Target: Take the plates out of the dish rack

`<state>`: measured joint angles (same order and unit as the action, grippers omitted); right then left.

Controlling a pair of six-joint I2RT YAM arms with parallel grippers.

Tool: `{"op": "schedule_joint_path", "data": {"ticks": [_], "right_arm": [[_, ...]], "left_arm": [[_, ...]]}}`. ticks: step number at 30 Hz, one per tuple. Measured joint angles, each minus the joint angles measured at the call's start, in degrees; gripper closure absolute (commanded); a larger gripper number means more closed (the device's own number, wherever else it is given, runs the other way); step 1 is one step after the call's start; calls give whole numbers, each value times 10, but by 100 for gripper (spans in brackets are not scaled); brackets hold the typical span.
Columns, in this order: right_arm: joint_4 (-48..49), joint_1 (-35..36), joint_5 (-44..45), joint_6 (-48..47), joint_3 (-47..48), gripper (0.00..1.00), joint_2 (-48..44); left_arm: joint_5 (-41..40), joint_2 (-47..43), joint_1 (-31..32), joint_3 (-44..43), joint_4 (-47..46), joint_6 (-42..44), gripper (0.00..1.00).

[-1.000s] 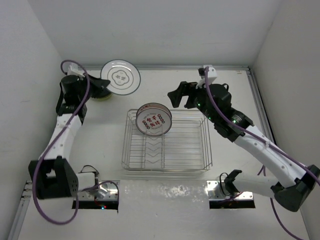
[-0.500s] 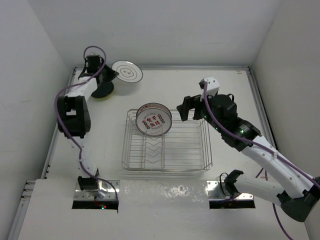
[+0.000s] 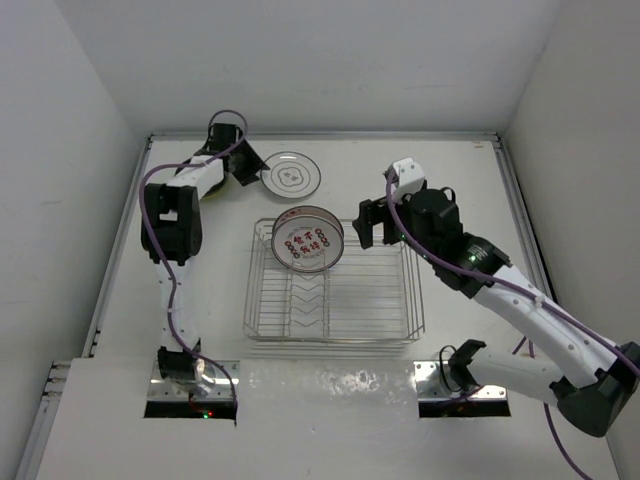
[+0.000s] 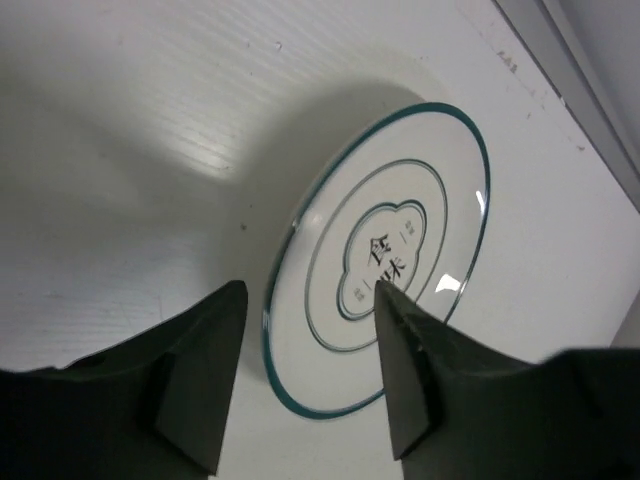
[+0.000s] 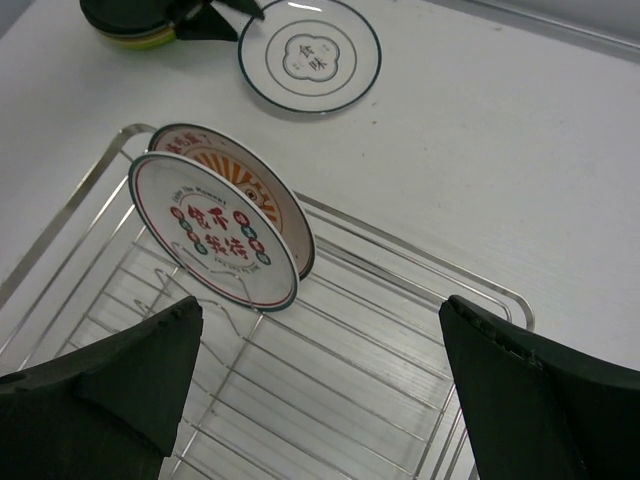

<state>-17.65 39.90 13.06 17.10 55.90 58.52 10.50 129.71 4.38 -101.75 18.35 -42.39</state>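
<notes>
The silver wire dish rack (image 3: 415,300) sits mid-table and holds two upright plates at its far left: a white one with red-orange characters (image 3: 308,240) and a second with an orange pattern (image 5: 262,185) just behind it. A white plate with grey rings (image 3: 291,175) lies flat on the table beyond the rack. My left gripper (image 3: 252,166) is at that plate's left edge, its jaws open and low over the rim (image 4: 310,295). My right gripper (image 3: 372,228) hovers wide open over the rack's far right corner (image 5: 320,310), with nothing between its fingers.
A stack of plates (image 5: 130,22), black on top with lime green below, stands left of the ringed plate, right behind the left gripper. White walls enclose the table at the back and both sides. Both arm bases sit at the near edge.
My left arm swung right from the stack, carrying the ringed plate, which now lies flat on the table, and its jaws have opened. My right gripper moved closer to the rack.
</notes>
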Motion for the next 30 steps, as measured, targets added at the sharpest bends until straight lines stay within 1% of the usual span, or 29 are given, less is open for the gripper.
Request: {"op": "schedule_joint_path", "data": {"ticks": [2, 3, 5, 6, 9, 11, 12, 14, 15, 18, 21, 24, 25, 27, 28, 30], "right_arm": [[0, 0, -3, -7, 0, 1, 17], [0, 0, -6, -12, 0, 1, 26], [-1, 0, -18, -27, 3, 1, 49], [-3, 0, -29, -38, 7, 1, 61], [-7, 0, -76, -82, 23, 2, 97], [-11, 0, -112, -117, 36, 6, 116], [-13, 0, -128, -132, 51, 12, 132], [-14, 0, -156, -163, 68, 18, 151], [-15, 0, -175, -182, 77, 23, 160], [-17, 0, -218, -232, 92, 28, 176], [-19, 0, -267, -299, 97, 33, 189], [-27, 0, -303, -356, 98, 32, 202], [-29, 0, -313, -373, 100, 28, 209], [-38, 0, -327, -404, 110, 26, 226], [-42, 0, -332, -417, 118, 22, 237], [-51, 0, -336, -442, 140, 20, 266]], "left_arm": [[-2, 0, -2, 0, 4, 3, 29], [-4, 0, -3, 0, 8, 3, 16], [-14, 0, -3, 0, 17, 1, 3], [-19, -1, -3, 0, 22, 2, 0], [-40, -12, -3, 0, 50, 2, 0], [-55, -33, -3, 0, 71, 6, 0], [-61, -50, -3, 0, 83, 8, 0], [-74, -97, -3, 2, 98, 15, 0], [-79, -136, -3, 8, 103, 19, 0], [-84, -273, -3, 59, 87, 35, 0], [-76, -463, -3, 144, 74, 61, 0], [-62, -633, -3, 242, 54, 96, 0], [-57, -681, -3, 277, 50, 108, 0], [-51, -779, -3, 358, 48, 132, 0], [-51, -816, -3, 391, 52, 143, 0], [-54, -874, -3, 451, 56, 165, 0]]}}
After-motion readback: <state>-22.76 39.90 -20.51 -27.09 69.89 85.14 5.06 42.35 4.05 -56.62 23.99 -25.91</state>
